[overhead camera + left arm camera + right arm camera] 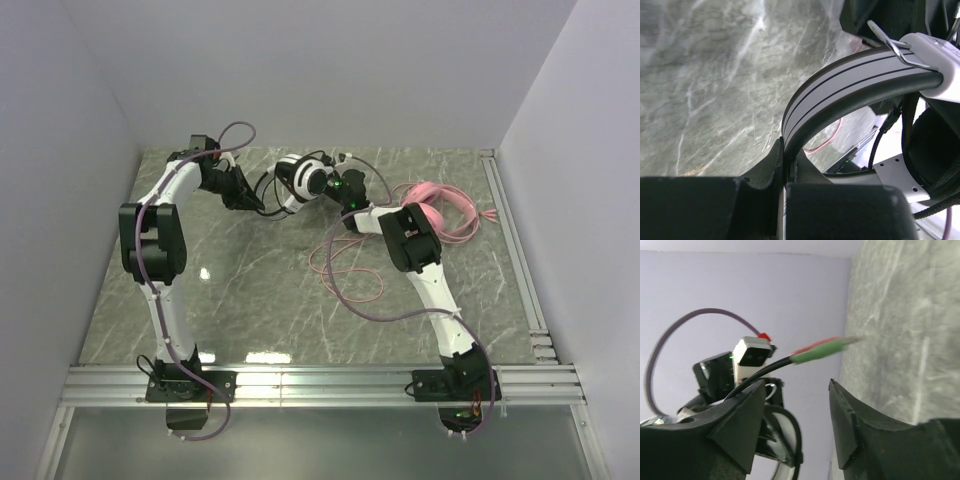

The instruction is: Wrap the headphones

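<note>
Clamping the headband (840, 85) of the black-and-white headphones (300, 180), your left pincer (785, 170) was shut on it, and the set looked raised off the desk (250, 300) at the far side. Your right pincer (795, 415) stood with jaws apart, and the black cable (767, 365) crossed just above one finger, ungripped. I judged that closing there could miss the black cable, or tug it and twist the headband out of the left grip. The pink headphones (428, 200) lay on the desk to the right, their pink cable (345, 275) looped loose. Only the right wrist view showed the green and red plugs (820, 347). The overhead view and, in part, the left wrist view showed the pink set.
</note>
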`<state>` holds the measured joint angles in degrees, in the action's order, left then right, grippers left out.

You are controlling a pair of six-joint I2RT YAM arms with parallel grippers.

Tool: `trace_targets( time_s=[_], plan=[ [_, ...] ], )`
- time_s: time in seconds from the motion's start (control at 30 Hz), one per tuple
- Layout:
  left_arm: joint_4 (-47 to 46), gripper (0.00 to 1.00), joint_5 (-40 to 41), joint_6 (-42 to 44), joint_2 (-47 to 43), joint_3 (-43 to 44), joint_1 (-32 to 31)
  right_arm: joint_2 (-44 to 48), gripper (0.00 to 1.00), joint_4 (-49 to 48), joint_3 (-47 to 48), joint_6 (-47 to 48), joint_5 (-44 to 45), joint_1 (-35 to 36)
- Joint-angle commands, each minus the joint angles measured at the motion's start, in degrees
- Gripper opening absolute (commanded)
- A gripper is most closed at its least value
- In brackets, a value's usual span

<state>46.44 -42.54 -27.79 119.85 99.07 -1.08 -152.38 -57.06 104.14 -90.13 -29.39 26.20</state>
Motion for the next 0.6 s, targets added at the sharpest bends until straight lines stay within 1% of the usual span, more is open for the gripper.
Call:
trace_targets(
  time_s=[0.0, 0.03, 0.07, 0.13, 0.2, 0.33, 0.47, 0.57],
  plan=[
    [0.50, 0.00, -3.51, 2.83, -0.06, 3.85, -0.76, -1.26, 0.62, -2.45, 2.04, 0.22, -4.45, -1.06],
    [0.67, 0.00, -3.34, 3.00, 0.12, 4.20, -0.76, -0.82, 0.63, -2.36, 1.60, 0.48, -4.63, -1.15],
    [1.02, 0.00, -2.90, 3.09, 0.29, 4.99, -0.76, -0.56, 0.67, -1.23, 0.46, 0.91, -4.63, -1.49],
    [1.64, 0.00, -1.41, 3.88, 0.55, 5.69, -0.76, 0.32, 0.69, 0.10, -0.60, 2.32, -4.54, -1.85],
    [1.99, 0.00, 0.26, 4.32, 0.82, 5.96, -0.76, 0.33, 0.70, 0.02, -0.60, 2.85, -5.32, -2.55],
    [3.92, 0.00, 3.96, 4.76, 4.07, 7.89, -0.76, -0.64, 0.70, 1.60, 1.68, 3.03, -7.35, -3.43],
    [4.89, 0.00, 6.15, 5.29, 7.49, 9.65, -0.68, -0.38, 0.73, 1.16, -0.33, 3.03, -6.74, -4.48],
    [4.28, 0.00, 7.91, 5.73, 8.90, 8.86, -0.68, -0.20, 0.73, 0.89, -1.21, 3.20, -6.47, -5.54]
  ],
)
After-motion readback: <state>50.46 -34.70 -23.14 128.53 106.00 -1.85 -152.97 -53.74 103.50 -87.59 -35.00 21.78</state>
